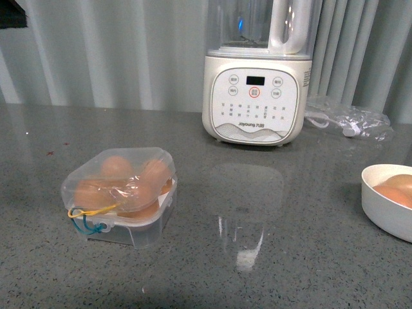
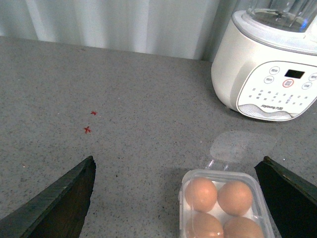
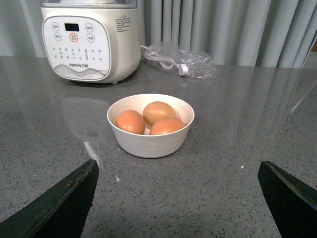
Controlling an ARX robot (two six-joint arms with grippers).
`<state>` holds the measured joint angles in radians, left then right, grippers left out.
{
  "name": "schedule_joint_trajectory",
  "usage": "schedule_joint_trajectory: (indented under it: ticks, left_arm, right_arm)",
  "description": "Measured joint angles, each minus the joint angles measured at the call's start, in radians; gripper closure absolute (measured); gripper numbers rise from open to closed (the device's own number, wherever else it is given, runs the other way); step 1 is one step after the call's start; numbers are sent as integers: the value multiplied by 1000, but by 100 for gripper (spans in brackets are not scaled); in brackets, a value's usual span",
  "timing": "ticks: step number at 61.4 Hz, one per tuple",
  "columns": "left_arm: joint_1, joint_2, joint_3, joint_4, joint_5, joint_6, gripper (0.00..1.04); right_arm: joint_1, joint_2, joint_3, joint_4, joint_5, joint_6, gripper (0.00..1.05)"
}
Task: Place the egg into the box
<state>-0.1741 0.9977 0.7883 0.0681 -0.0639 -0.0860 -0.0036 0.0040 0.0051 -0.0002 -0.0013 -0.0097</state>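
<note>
The box (image 1: 122, 196) is a small clear plastic case on the grey counter at the left, its clear lid down over several brown eggs, with yellow and blue cords at its front corner. In the left wrist view the box (image 2: 225, 206) lies between my open left gripper's (image 2: 178, 161) fingers, nearer the right one, and the gripper is empty. Three like brown eggs, one of them (image 3: 131, 121), lie in a round white bowl (image 3: 151, 141). My right gripper (image 3: 178, 162) is open and empty, a short way back from the bowl. Only a dark bit of my left arm shows in the front view, at the top left corner.
A white Joyoung blender (image 1: 256, 71) stands at the back centre, also in the left wrist view (image 2: 267, 74) and the right wrist view (image 3: 89, 42). A crumpled clear plastic bag with a cord (image 1: 351, 119) lies to its right. The bowl (image 1: 389, 206) sits at the right edge of the front view.
</note>
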Motion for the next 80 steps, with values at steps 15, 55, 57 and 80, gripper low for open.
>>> schedule_joint_trajectory:
  ticks: [15,55,57,80]
  left_arm:
    - [80,-244,-56,-220,72,28,7]
    - [178,-640,-391,-110,70,77,39]
    - [175,-657,-414,-96,70,78,45]
    - [175,-861,-609,-106,64,81,101]
  right_arm:
    - [0,0,0,0,0,0,7]
    - [0,0,0,0,0,0,7]
    - [0,0,0,0,-1,0,7]
    - [0,0,0,0,0,0,7]
